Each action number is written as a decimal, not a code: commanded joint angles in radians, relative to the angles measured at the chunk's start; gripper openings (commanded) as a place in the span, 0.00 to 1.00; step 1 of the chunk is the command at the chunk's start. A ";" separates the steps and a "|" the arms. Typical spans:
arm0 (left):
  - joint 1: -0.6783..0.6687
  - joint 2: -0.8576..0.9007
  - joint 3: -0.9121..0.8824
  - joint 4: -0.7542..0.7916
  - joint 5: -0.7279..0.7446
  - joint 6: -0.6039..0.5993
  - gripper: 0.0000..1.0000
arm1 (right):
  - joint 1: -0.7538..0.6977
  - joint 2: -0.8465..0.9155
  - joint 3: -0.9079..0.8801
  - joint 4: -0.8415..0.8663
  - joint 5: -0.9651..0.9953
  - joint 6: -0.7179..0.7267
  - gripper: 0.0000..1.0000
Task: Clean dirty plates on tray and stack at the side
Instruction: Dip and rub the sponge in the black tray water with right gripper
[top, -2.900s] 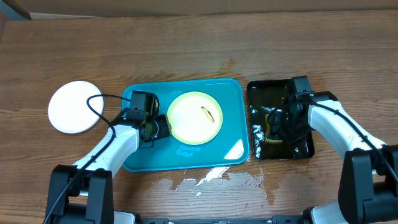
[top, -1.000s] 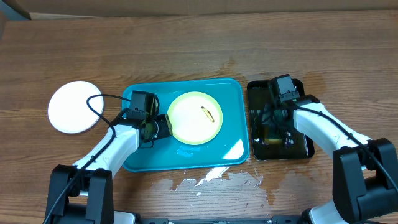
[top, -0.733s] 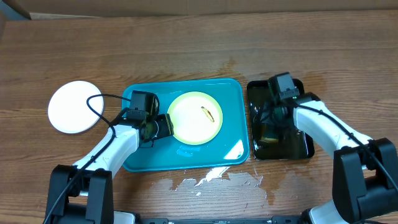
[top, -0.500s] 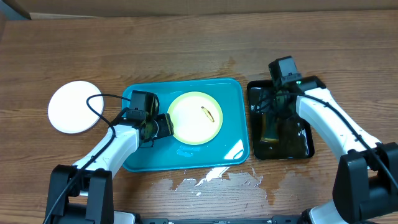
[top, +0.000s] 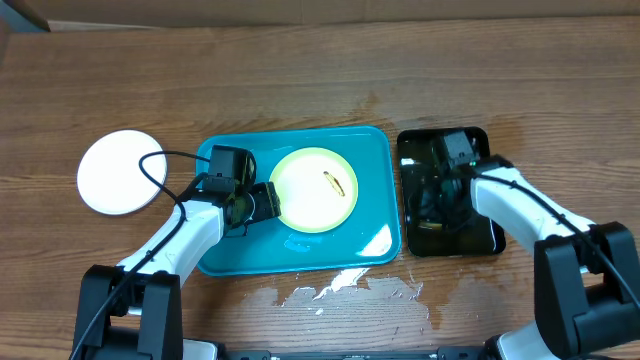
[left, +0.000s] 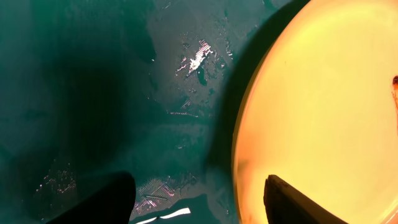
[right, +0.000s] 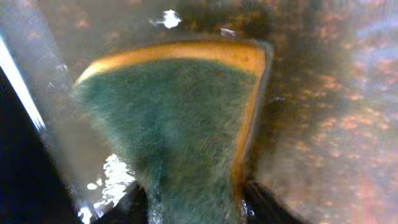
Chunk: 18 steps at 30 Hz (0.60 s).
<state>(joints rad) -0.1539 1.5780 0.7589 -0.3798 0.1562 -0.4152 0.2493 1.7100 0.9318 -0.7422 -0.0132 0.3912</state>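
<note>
Overhead, 12 o'clock is the far table edge.

Tray (top: 225, 255): turquoise, mid-table, long side running 9 to 3. Its floor is wet, with droplets and streaks glinting in the left wrist view.

Pale yellow plate (top: 305, 200): lies flat on the tray, toward its 2 o'clock end. A small brown smear (top: 338, 183) sits just off the plate's centre, toward 3.

White plate (top: 122, 172): on the bare wood at the tray's 9 o'clock, apart from the tray.

My left gripper (top: 262, 203): at the yellow plate's rim, about 8 o'clock. Jaws are released and spread. In the wrist view one of my fingers (left: 102, 199) hangs over the tray floor and the other over the plate, with the rim running between them. Nothing is pinched.

Black tray (top: 485, 235): just beside the turquoise one, at its 3 o'clock, with water standing in it.

My right gripper (top: 443, 195): down in the black tray. A sponge (right: 180, 118), green face with a yellow edge, lies between my fingertips and runs out toward 12 in the wrist view. That picture is blurred, so I cannot tell whether I am clenched on the sponge or only flanking it.

Water puddle (top: 340, 285): on the wood at the turquoise tray's 6 o'clock.
</note>
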 joint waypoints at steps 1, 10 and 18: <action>-0.004 0.011 0.003 -0.005 -0.009 -0.004 0.68 | -0.003 -0.008 -0.027 0.044 -0.007 -0.003 0.42; -0.004 0.011 0.003 -0.005 -0.010 -0.003 0.70 | -0.003 -0.010 0.170 -0.171 -0.007 -0.006 0.62; -0.003 0.011 0.003 -0.004 -0.010 0.069 0.69 | 0.004 -0.010 0.127 -0.164 -0.007 -0.005 0.60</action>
<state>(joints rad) -0.1539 1.5780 0.7593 -0.3786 0.1562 -0.3897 0.2497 1.7031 1.0851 -0.9279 -0.0219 0.3878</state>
